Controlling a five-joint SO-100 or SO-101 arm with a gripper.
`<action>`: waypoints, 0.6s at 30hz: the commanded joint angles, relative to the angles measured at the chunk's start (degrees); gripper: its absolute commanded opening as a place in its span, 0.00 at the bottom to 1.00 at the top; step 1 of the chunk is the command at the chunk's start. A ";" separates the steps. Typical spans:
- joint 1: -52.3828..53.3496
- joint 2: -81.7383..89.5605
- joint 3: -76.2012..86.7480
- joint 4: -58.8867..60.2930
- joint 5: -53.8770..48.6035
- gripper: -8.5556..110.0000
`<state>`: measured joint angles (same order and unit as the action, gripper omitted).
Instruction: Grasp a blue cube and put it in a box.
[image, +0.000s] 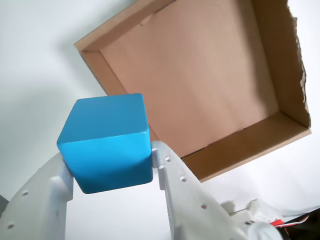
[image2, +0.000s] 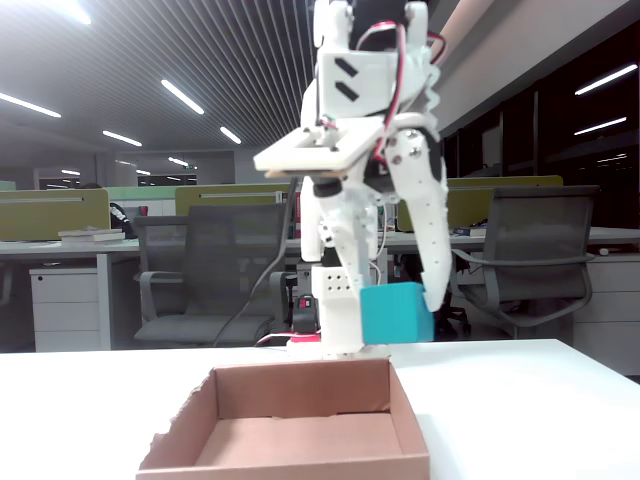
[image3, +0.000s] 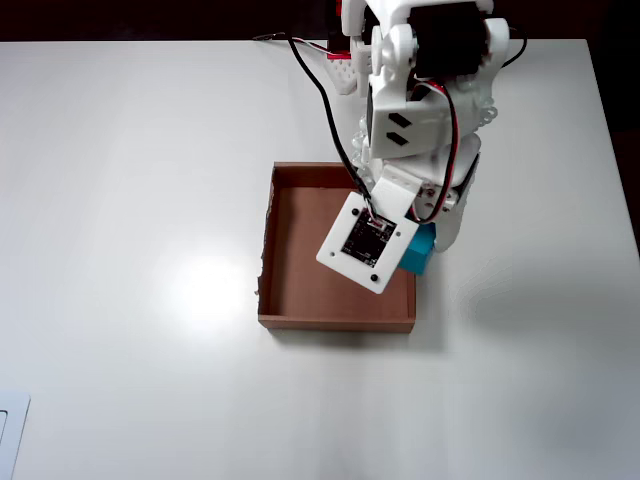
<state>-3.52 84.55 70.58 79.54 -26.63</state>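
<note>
— Between the two white fingers (image: 172, 185) of the tool (image: 111, 172), what sits there?

— A blue cube (image: 106, 142). The wrist view shows the tool clenched on it, one finger pressed to each side face. The fixed view shows the same cube (image2: 396, 312) held up off the tabletop (image2: 520, 400), with the tool (image2: 390, 318) hanging from the white arm (image2: 372, 110).

— And where is the cube relative to the box?

— Seen from overhead, the cube (image3: 418, 250) hangs over the box's right wall, mostly hidden under the arm's camera plate (image3: 368, 240). The box (image3: 300, 322) itself, a shallow brown cardboard tray with a ragged left edge, lies near the middle of the tabletop (image3: 130, 150), toward its far edge where the arm's base stands.

— Anything inside the box?

— Only its bare cardboard floor (image: 200, 70) shows in the wrist view.
</note>
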 joint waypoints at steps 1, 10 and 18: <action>2.90 3.87 -3.34 0.97 0.18 0.20; 10.11 5.71 -1.41 3.96 0.26 0.20; 12.39 8.70 6.24 1.67 -0.26 0.20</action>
<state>8.26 89.38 75.59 82.53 -26.54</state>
